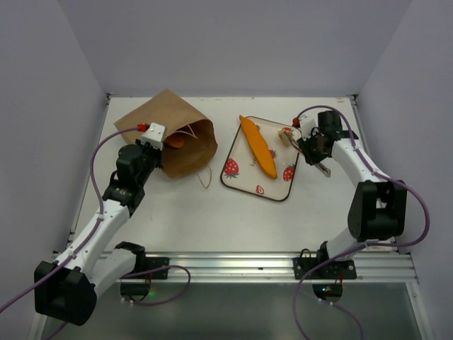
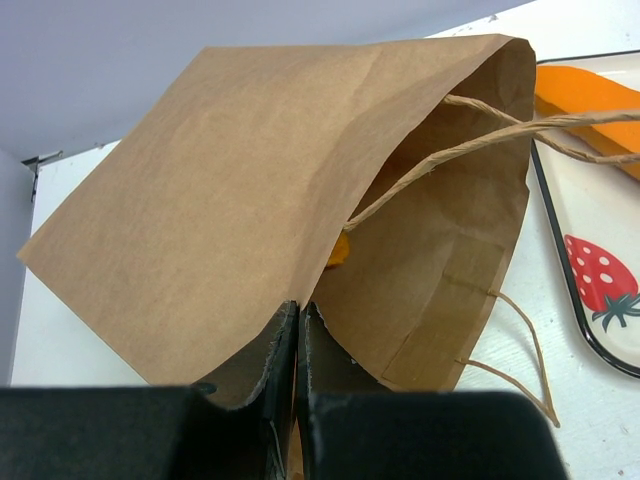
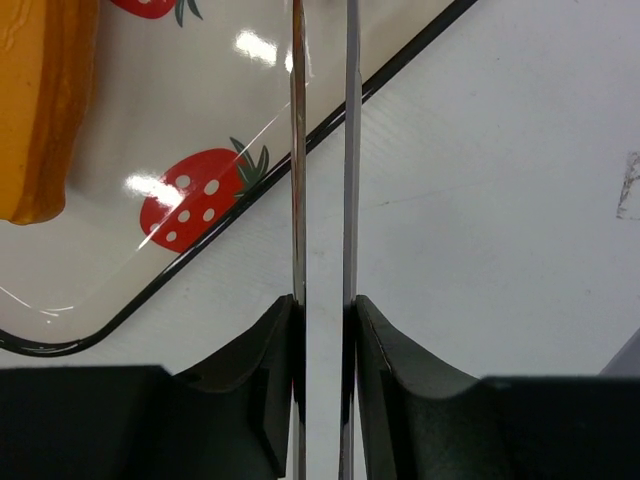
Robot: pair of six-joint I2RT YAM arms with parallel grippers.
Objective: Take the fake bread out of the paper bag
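The brown paper bag lies on its side with its mouth facing right. My left gripper is shut on the near edge of the paper bag, its fingertips pinching the paper. An orange piece of fake bread shows deep inside the bag. A long orange baguette lies on the strawberry-print tray. My right gripper is partly open around a pair of metal tongs, whose two arms stand slightly apart with nothing between them, beside the tray's right edge.
The tray's black rim runs diagonally under the tongs, with the baguette's end at the left. The bag's string handles hang across its mouth and onto the table. Grey walls enclose the table on three sides.
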